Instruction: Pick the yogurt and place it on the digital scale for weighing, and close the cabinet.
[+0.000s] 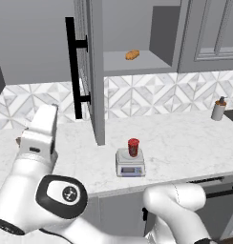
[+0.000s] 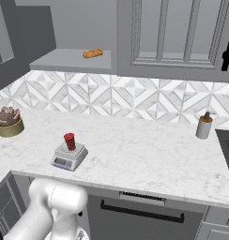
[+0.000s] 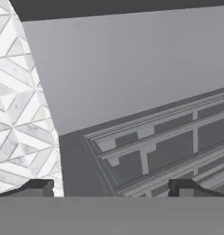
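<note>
The dark-red yogurt (image 1: 133, 147) (image 2: 69, 141) stands upright on the square platter of the digital scale (image 1: 130, 164) (image 2: 68, 157), near the counter's front edge. The glass-paned cabinet door (image 1: 96, 71) (image 3: 155, 147) hangs wide open over the counter, with its black bar handle (image 1: 72, 66) facing left. My white hand (image 1: 41, 131) hovers left of that door, below the handle and well away from the yogurt. In the hand view my gripper (image 3: 114, 189) is open and empty, its fingertips (image 3: 38, 188) wide apart, facing the door's framed panes.
An orange-brown bread lump (image 1: 132, 55) (image 2: 93, 53) lies on the open cabinet's shelf. A soap dispenser (image 1: 218, 109) (image 2: 203, 125) stands at the counter's right, a potted succulent (image 2: 8, 121) at its left. Another wall cabinet (image 1: 214, 33) hangs to the right.
</note>
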